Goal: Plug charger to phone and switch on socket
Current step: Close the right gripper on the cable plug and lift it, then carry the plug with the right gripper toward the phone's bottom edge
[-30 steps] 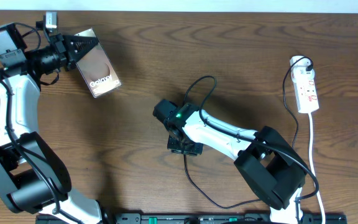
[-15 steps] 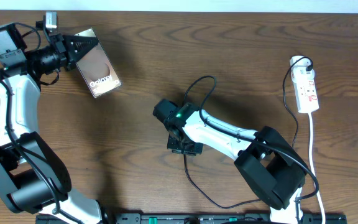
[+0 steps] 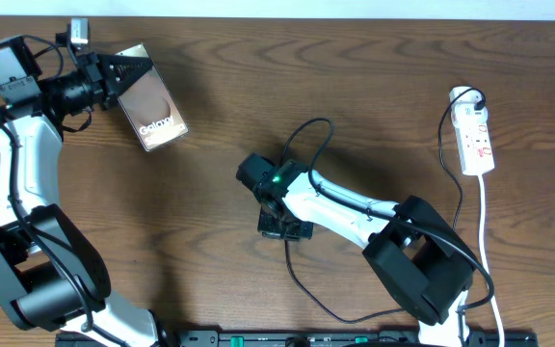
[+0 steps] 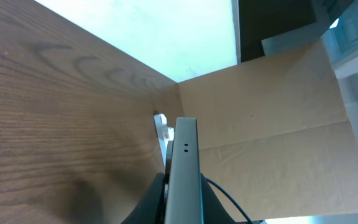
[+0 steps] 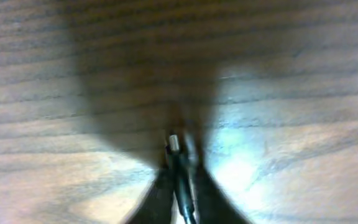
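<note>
We see the left tool (image 3: 123, 69) at the far left of the bench (image 3: 374, 77), closed on one short end of the phone (image 3: 154, 104). It holds the phone out toward the middle of the bench, and the white lettering faces up. In the left wrist view the phone (image 4: 184, 165) shows only its thin edge between the fingers.

The right tool (image 3: 285, 229) is in the middle of the bench, closed on the charger (image 3: 308, 127). Its small connector tip (image 5: 173, 142) stands out just beyond the fingertips, close over the wood.

The socket (image 3: 476, 140) lies at the far right edge, well apart from both tools, and its white cord (image 3: 483, 231) runs toward the front.
</note>
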### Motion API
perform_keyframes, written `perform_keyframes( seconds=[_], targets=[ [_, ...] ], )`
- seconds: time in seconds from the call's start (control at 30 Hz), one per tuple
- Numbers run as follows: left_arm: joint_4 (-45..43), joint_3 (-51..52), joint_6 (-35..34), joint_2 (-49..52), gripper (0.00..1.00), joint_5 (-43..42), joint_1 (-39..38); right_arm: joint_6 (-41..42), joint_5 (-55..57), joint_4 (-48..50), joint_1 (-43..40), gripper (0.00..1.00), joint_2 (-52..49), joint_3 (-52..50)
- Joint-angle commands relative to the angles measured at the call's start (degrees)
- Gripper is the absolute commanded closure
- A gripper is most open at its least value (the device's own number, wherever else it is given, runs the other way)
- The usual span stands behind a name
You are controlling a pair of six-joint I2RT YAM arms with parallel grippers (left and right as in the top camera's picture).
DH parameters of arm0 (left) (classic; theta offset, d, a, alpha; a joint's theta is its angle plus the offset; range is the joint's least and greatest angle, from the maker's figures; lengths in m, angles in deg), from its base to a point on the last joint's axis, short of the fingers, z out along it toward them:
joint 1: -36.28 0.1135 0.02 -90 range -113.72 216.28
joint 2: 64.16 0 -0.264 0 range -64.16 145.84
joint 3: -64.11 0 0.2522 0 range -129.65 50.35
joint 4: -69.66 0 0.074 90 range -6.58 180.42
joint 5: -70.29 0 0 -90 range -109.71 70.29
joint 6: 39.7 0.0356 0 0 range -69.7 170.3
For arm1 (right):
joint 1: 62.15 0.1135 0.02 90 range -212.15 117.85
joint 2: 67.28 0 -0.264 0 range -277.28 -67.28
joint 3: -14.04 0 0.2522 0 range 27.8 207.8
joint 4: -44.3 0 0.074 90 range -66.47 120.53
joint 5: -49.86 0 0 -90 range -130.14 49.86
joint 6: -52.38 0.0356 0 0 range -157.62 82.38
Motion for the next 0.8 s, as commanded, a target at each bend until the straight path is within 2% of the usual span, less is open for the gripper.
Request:
perform_keyframes(
  seconds=[0.0, 0.1, 0.17, 0.37, 0.47, 0.63, 0.77],
  targets=[
    [-0.04, -0.17, 0.35, -1.42, 0.93, -1.36, 0.24, -0.55, -0.79, 0.55, 0.50, 0.99, -3.21, -0.74],
    [-0.07, -0.17, 0.35, -1.42, 0.92, -1.29, 0.24, -2.32, -2.71, 1.05, 0.22, 0.99, -3.19, -0.52],
    [-0.07, -0.17, 0.35, -1.42, 0.92, -0.94, 0.24, -6.93, -9.70, 3.67, -1.11, 0.99, -3.15, -0.50],
    [-0.07, -0.17, 0.35, -1.42, 0.93, -0.94, 0.24, -24.94, -35.01, 14.82, -6.43, 0.99, -3.15, -0.50],
    [-0.07, -0.17, 0.35, -1.42, 0.93, -0.96, 0.24, -37.88, -48.92, 21.66, -9.60, 0.99, -3.15, -0.50],
    [-0.07, -0.17, 0.35, -1.42, 0.92, -0.96, 0.24, -43.87, -54.31, 24.76, -14.80, 0.99, -3.15, -0.50],
    [-0.07, -0.17, 0.35, -1.42, 0.93, -0.96, 0.24, -54.55, -63.34, 26.60, -18.62, 0.99, -3.15, -0.50]
  ],
)
